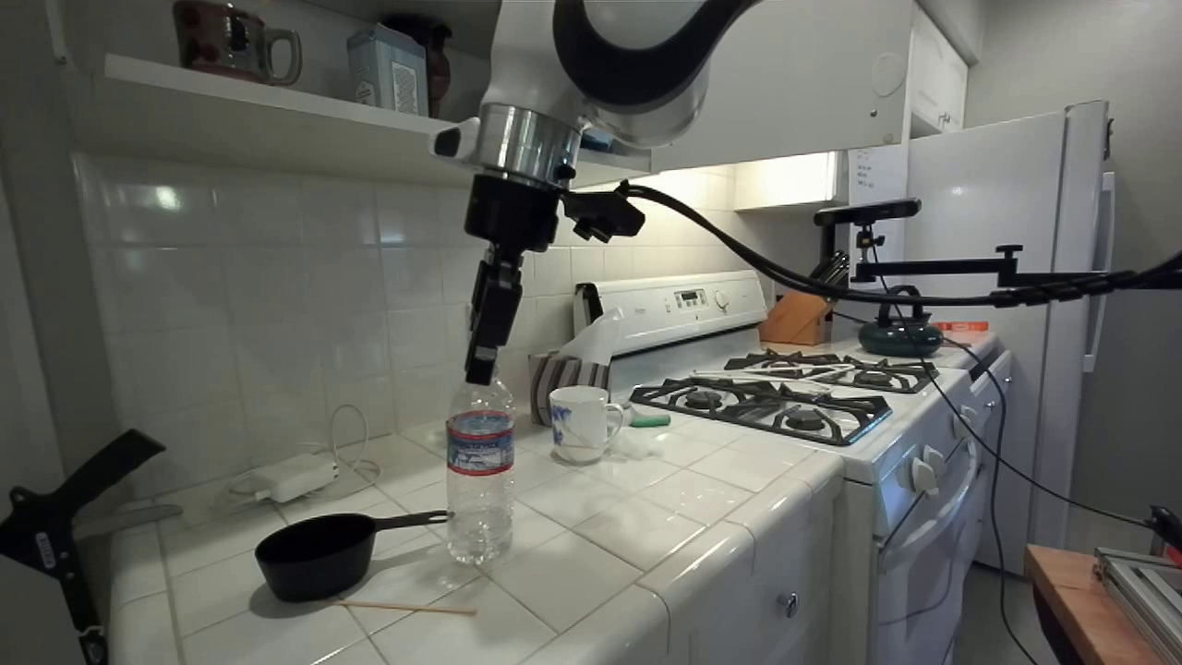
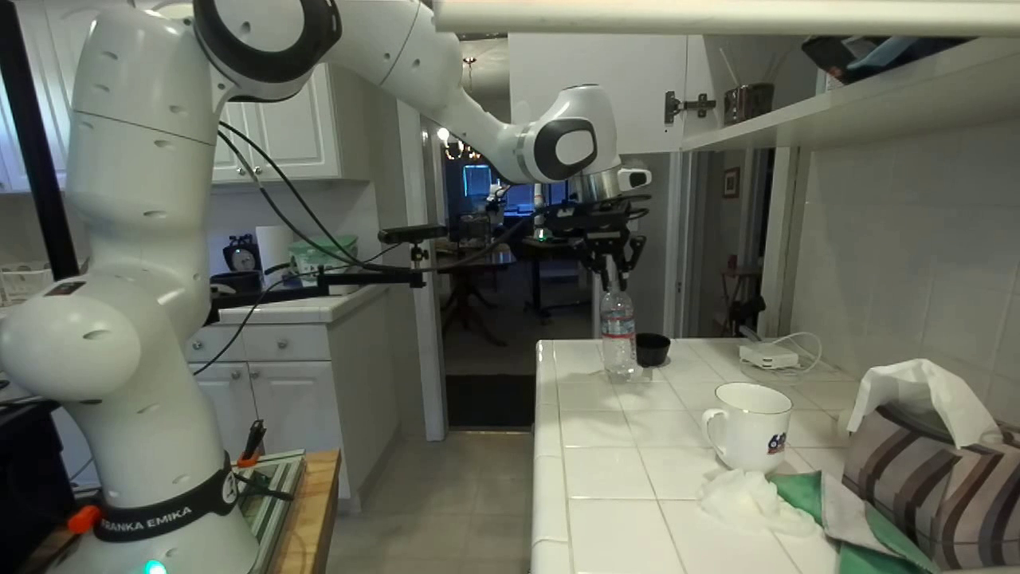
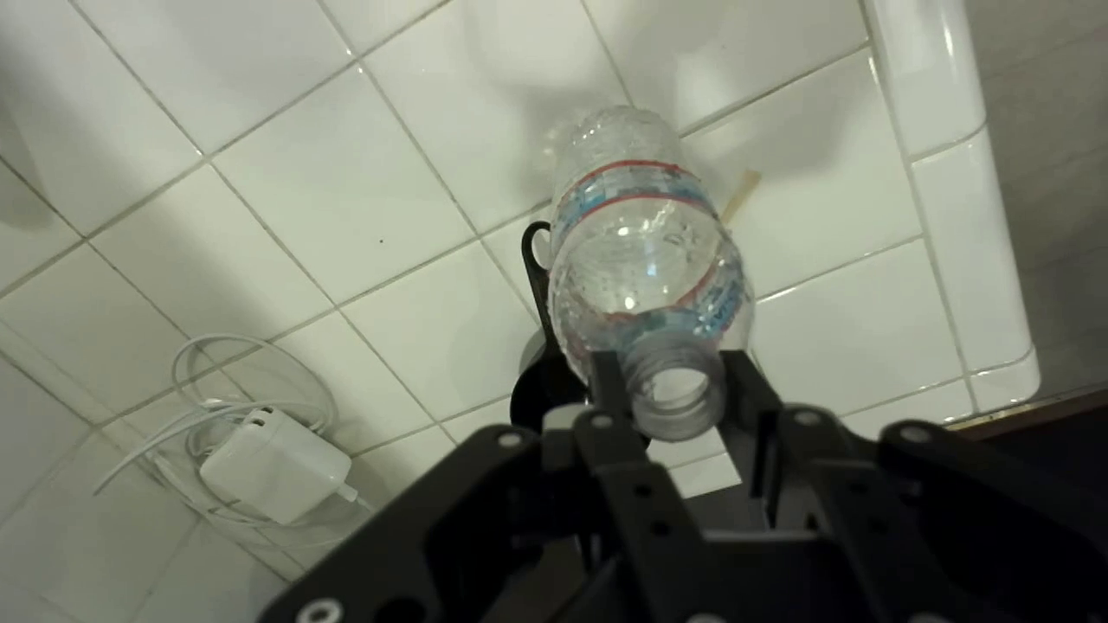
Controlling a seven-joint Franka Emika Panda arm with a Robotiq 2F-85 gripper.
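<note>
A clear plastic bottle (image 1: 480,503) with a blue and red label stands upright at the tiled counter, its mouth uncapped in the wrist view. My gripper (image 3: 671,376) points down from above and is shut on the bottle's neck, one black finger on each side. Both exterior views show the fingertips at the top of the bottle. Whether its base rests fully on the tiles I cannot tell. A small black pan (image 1: 319,559) sits beside the bottle, its handle reaching toward the bottle's side. A thin wooden stick (image 1: 406,607) lies in front of the pan.
A white mug (image 2: 749,426), a crumpled tissue (image 2: 753,498) and a striped tissue box (image 2: 932,486) stand along the counter. A white charger (image 3: 277,463) with its cable lies by the wall. The stove (image 1: 766,397) adjoins the counter; a shelf (image 1: 295,100) hangs above.
</note>
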